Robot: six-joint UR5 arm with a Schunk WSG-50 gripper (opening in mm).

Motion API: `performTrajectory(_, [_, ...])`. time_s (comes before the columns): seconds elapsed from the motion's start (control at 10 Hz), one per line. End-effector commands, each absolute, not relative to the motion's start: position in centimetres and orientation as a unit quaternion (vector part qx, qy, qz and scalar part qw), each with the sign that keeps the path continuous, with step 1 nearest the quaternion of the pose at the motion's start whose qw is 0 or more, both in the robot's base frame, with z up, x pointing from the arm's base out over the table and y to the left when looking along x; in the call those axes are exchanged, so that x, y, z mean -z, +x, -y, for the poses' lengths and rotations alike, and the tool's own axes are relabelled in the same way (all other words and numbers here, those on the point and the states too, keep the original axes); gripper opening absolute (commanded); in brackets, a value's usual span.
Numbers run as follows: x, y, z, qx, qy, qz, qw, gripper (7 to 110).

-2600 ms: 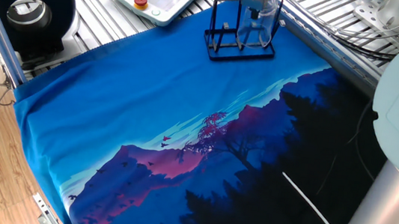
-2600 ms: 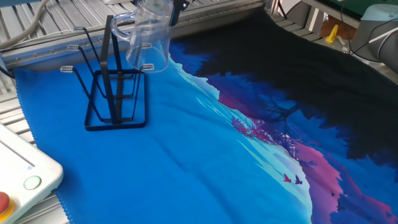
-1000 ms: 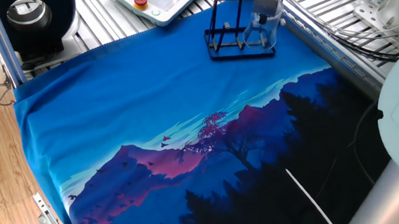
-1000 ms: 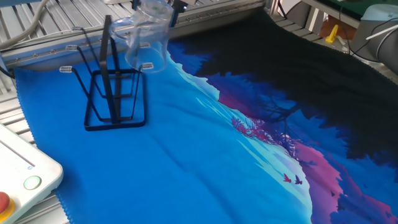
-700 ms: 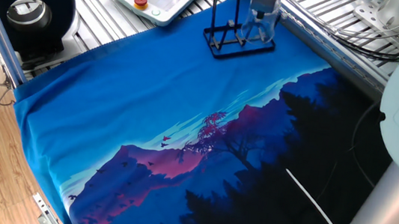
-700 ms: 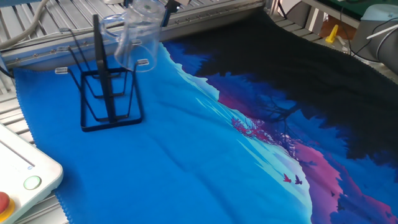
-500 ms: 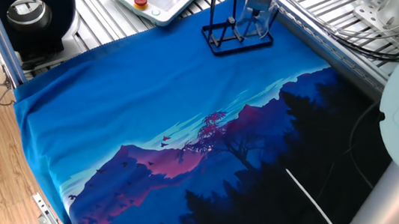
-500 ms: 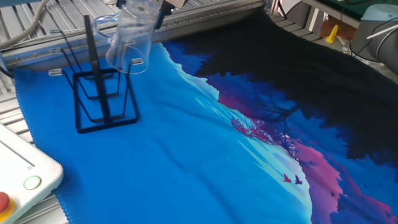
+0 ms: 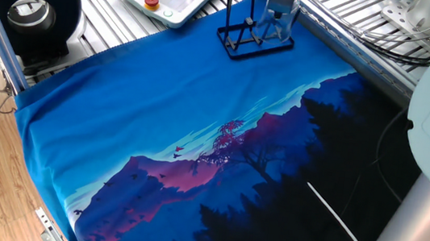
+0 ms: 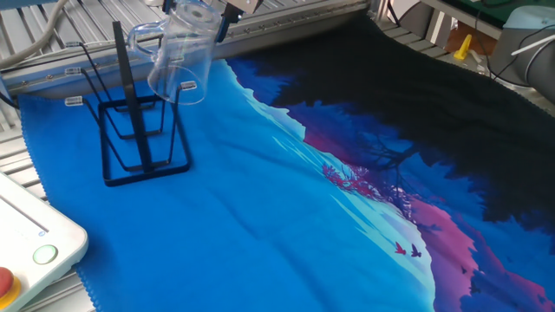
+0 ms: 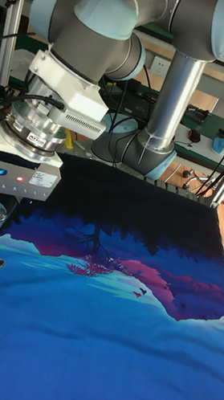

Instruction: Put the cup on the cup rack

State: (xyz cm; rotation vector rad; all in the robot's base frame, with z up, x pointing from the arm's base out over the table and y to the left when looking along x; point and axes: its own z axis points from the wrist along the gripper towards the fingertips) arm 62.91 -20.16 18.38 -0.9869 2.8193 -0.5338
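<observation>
Seen from the other fixed view, the nearest thing on the blue-and-black printed cloth [image 10: 286, 217] was the cup rack [image 10: 139, 143], its rectangular base frame lying on the cloth at the left with the thin pegs rising from it. The cup [image 10: 182, 52] hung just behind and to the right of the pegs, above the rack's far right corner, clear of the cloth. Its long axis was tilted: the thick base leaned up and away to the right, the open mouth pointed down and near-left, and the handle stuck out to the left, level with the peg tips. That was the relation the next move turned on: the mouth probably had to travel left and down to meet a peg.

Beyond it, the tool [image 10: 227, 10] pinched the cup by its upper end, though only an edge of it showed at the top of the frame.

Against the frame from 2.6 s ago, the rack's base had slid left and twisted on the cloth, and the cup had moved left with it; likely the cup or the tool had pushed the rack.
</observation>
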Motion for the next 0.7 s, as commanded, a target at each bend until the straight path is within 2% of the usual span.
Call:
performTrajectory(0.0, [-19.15, 63.15, 21.06, 0.194, -0.315, -0.927, 0.058, 44])
performTrajectory(0.4, [-18.96, 63.49, 20.96, 0.193, -0.317, -0.926, 0.064, 44])
performTrajectory(0.5, [-18.69, 63.35, 20.76, 0.188, -0.315, -0.928, 0.061, 22])
performTrajectory(0.6, [-18.47, 63.58, 20.70, 0.188, -0.317, -0.928, 0.063, 22])
